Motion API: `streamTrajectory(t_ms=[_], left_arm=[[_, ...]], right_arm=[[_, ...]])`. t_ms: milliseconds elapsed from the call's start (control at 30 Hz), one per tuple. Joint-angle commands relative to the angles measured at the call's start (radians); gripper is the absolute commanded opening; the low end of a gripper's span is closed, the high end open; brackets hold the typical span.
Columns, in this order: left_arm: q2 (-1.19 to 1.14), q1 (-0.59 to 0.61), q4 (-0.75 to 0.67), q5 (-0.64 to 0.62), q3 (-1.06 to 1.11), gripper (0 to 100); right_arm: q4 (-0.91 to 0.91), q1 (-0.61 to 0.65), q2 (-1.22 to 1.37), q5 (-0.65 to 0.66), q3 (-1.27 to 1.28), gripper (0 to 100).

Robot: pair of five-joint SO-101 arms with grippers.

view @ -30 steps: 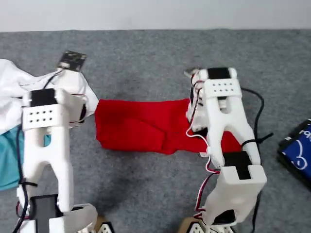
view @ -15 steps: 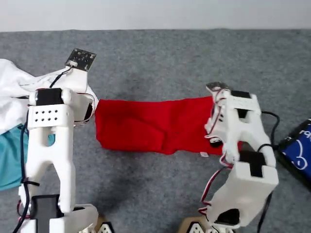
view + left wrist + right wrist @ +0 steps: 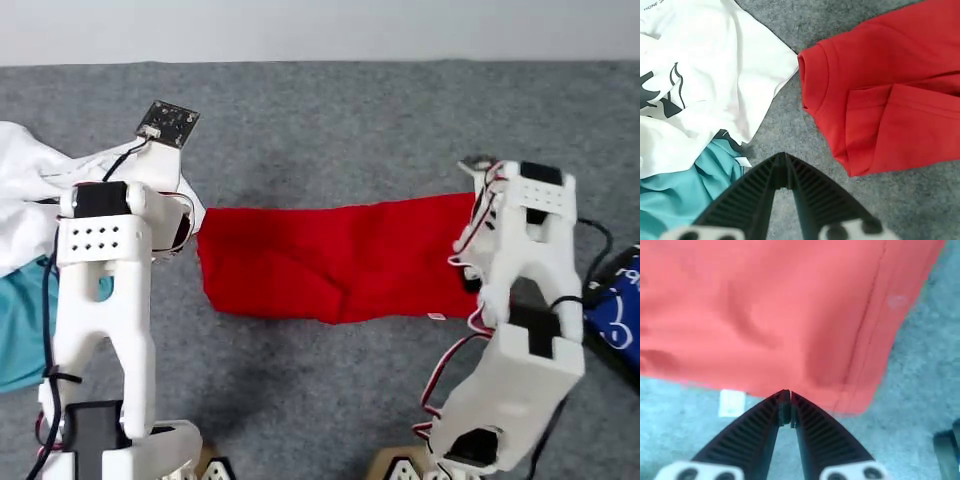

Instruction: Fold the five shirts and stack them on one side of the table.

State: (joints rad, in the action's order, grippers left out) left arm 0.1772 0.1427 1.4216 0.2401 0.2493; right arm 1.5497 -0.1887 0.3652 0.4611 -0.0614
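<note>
A red shirt [image 3: 330, 260], folded into a long strip, lies across the middle of the grey table. In the right wrist view my right gripper [image 3: 785, 394] is shut on the lower hem of the red shirt [image 3: 765, 315], near its right corner, with a white label [image 3: 732, 403] beside it. The right arm [image 3: 525, 230] stands over that end. My left gripper [image 3: 786, 156] is shut and holds nothing. It hangs over bare table between the red shirt's collar end [image 3: 870, 100] and a crumpled white shirt [image 3: 700, 65].
The white shirt [image 3: 30, 190] and a teal shirt [image 3: 18, 320] lie bunched at the left edge under the left arm [image 3: 100, 240]. A blue shirt [image 3: 615, 315] sits at the right edge. Bare grey table [image 3: 320, 120] lies behind and in front of the red strip.
The right arm has swung to the right and drawn the red shirt's right end with it, lengthening the strip. The left arm shifted only slightly.
</note>
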Motion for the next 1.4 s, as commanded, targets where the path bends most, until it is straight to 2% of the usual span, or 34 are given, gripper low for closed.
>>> streamTrajectory(t_ms=[0,167,533,733,1067,1367], left_arm=[[0.034,-0.002,-0.017,0.009,-0.035,0],[0.032,-0.051,-0.011,0.008,-0.035,0],[-0.018,-0.290,-0.003,0.008,-0.033,0],[-0.245,-0.304,0.011,0.008,-0.139,0],[-0.555,-0.404,0.199,0.008,-0.446,0],[-0.848,-0.347,0.318,0.009,-0.634,1]], right_arm=[[0.036,0.081,-0.097,0.003,-0.055,1.0],[0.082,0.137,-0.130,-0.058,-0.063,1.0],[0.206,0.104,-0.298,-0.060,-0.057,1.0],[0.237,0.008,-0.328,-0.060,-0.054,1.0],[0.237,-0.082,-0.331,-0.057,0.028,1.0],[0.237,-0.084,-0.407,-0.052,0.031,1.0]])
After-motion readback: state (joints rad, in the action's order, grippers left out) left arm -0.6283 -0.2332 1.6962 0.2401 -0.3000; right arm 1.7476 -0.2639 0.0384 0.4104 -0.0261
